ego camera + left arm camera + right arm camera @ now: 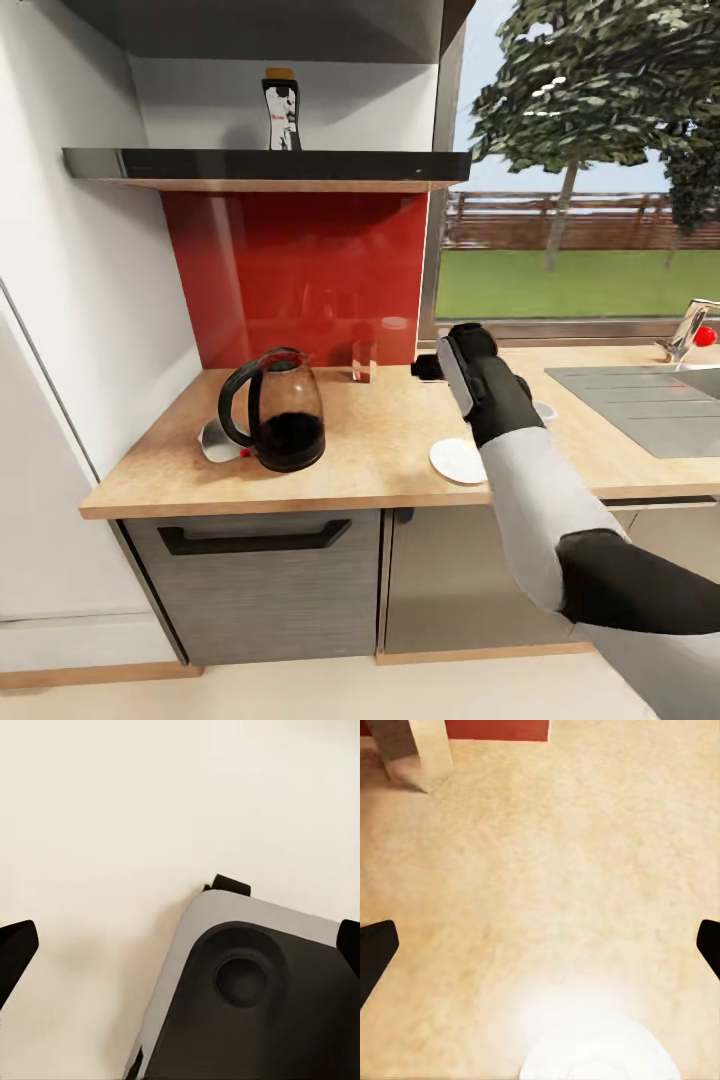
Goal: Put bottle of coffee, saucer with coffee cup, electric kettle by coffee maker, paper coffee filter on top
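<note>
Right arm reaching out over the wooden countertop (380, 450), its gripper (432, 368) hanging above the bare wood just beyond the white saucer (458, 461); fingers (376, 952) set wide apart in the right wrist view, nothing between them, the saucer's rim (600, 1050) bright at the near edge and the paper coffee filter box (411, 750) standing by the red backsplash (300, 270). Coffee cup (545, 410) peeking out just behind the forearm, near the saucer but not on it. Glass coffee maker carafe (278, 412) with black handle at the counter's left, a grey kettle-like shape (218, 440) half hidden behind it, touching or just beside. Bottle of coffee (281, 110) upright on the dark shelf (260, 165) above. Left gripper (180, 945) spread open too, pointing down at the robot's own grey-and-black base (255, 1005) and pale floor (112, 810). Sink (650, 400) and faucet (685, 330) off to the right under the window.
</note>
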{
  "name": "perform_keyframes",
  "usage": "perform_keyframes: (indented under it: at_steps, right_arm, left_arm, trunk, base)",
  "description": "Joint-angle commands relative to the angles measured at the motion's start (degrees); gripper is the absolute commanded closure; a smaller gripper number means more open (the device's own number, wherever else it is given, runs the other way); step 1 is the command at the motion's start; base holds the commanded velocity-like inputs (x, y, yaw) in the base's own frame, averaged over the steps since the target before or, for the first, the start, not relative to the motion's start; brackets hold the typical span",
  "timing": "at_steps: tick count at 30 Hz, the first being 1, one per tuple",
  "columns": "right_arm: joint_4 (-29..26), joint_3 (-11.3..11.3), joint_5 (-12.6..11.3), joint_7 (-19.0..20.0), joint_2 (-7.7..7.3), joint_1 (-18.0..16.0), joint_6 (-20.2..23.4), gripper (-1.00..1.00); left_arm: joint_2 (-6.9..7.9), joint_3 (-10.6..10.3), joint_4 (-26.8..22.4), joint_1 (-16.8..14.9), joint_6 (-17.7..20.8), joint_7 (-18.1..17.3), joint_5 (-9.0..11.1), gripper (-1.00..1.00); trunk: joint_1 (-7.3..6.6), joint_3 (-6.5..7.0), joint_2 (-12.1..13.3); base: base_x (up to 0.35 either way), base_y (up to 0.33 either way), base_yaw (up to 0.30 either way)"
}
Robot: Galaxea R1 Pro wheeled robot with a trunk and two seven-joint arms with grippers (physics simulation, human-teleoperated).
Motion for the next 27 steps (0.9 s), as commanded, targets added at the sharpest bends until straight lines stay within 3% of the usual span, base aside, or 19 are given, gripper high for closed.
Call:
perform_keyframes:
  at_steps: [1, 2, 3, 4, 7, 13, 17, 23, 27]
  right_arm:
    - [3.94, -0.12, -0.47, -0.29, 0.00, -2.08, 0.20, -1.00]
    - [7.70, -0.28, -0.58, -0.25, 0.00, -3.87, 0.20, -1.00]
    - [15.10, -0.79, -0.73, -0.18, 0.00, -7.07, 0.20, -1.00]
    - [24.02, -4.06, -3.63, -0.17, 0.00, -11.03, 0.20, -1.00]
    - [31.05, -6.12, -8.95, -0.32, 0.00, -13.63, 0.20, -1.00]
    - [37.36, -6.81, -11.07, -0.22, -0.84, -14.27, 0.20, -1.00]
    - [38.35, -6.94, -11.33, -0.12, -1.40, -14.32, 0.20, -1.00]
    - [40.71, -6.76, -10.99, -0.10, -4.24, -14.33, 0.20, -1.00]
    - [42.96, -6.65, -10.75, -0.11, -4.55, -14.33, 0.20, -1.00]
  left_arm:
    - [0.11, -0.20, -0.07, 0.03, -0.05, 0.20, 0.25, -1.00]
    - [0.23, -0.19, -0.05, 0.03, -0.07, 0.20, 0.29, -1.00]
    - [0.47, -0.16, 0.00, 0.03, -0.23, 0.17, 0.29, -1.00]
    - [0.62, -0.17, 0.09, 0.03, -0.45, 0.13, 0.27, -1.00]
    - [0.75, -0.19, 0.43, 0.03, -0.48, 0.12, 0.10, -1.00]
    - [0.70, -0.20, 0.60, 0.03, -0.55, 0.12, -0.23, -1.00]
    - [0.69, -0.22, 0.61, 0.03, -0.62, 0.12, -0.24, -1.00]
    - [0.69, -0.32, 0.61, 0.03, -0.66, -0.46, -0.39, -1.00]
    - [0.75, -0.29, 0.61, 0.03, -0.61, -0.77, -0.44, -1.00]
  trunk:
    - [0.00, -0.06, -0.03]
    - [0.00, -0.06, -0.03]
    - [0.00, -0.06, -0.03]
    - [0.00, -0.06, -0.03]
    - [0.00, -0.06, -0.03]
    - [0.00, -0.06, -0.03]
    - [0.00, -0.06, -0.03]
    - [0.00, -0.06, -0.03]
    - [0.00, -0.06, -0.03]
  base:
    - [0.000, 0.000, 0.000]
    - [0.000, 0.000, 0.000]
    - [0.000, 0.000, 0.000]
    - [0.000, 0.000, 0.000]
    - [0.000, 0.000, 0.000]
    - [0.000, 0.000, 0.000]
    - [0.000, 0.000, 0.000]
    - [0.000, 0.000, 0.000]
    - [-0.123, -0.041, 0.000]
